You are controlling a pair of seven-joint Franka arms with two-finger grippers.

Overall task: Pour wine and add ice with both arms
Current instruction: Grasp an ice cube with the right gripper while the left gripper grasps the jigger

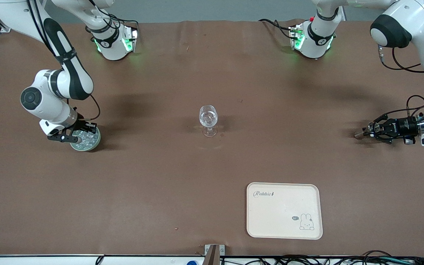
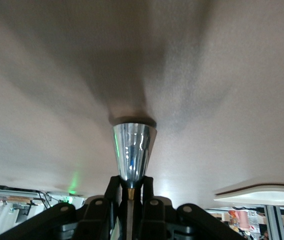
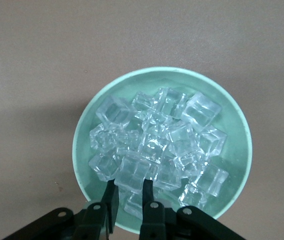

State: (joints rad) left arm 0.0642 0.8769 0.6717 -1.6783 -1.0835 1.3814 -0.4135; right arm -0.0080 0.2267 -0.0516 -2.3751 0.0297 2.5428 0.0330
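A clear stemmed wine glass (image 1: 208, 119) stands upright at the table's middle. A green bowl (image 1: 93, 144) with a heap of ice cubes (image 3: 162, 145) sits toward the right arm's end. My right gripper (image 1: 75, 135) is down in the bowl, and its fingers (image 3: 109, 196) are part open over the ice at the heap's edge. My left gripper (image 1: 367, 131) is low over the table at the left arm's end. It is shut on the narrow end of a shiny silver cone (image 2: 131, 150), which points toward the glass.
A cream tray (image 1: 285, 210) with a rabbit drawing lies near the front camera, toward the left arm's end; its edge shows in the left wrist view (image 2: 262, 194). The brown table (image 1: 212, 169) stretches between bowl, glass and tray. Cables run along the front edge.
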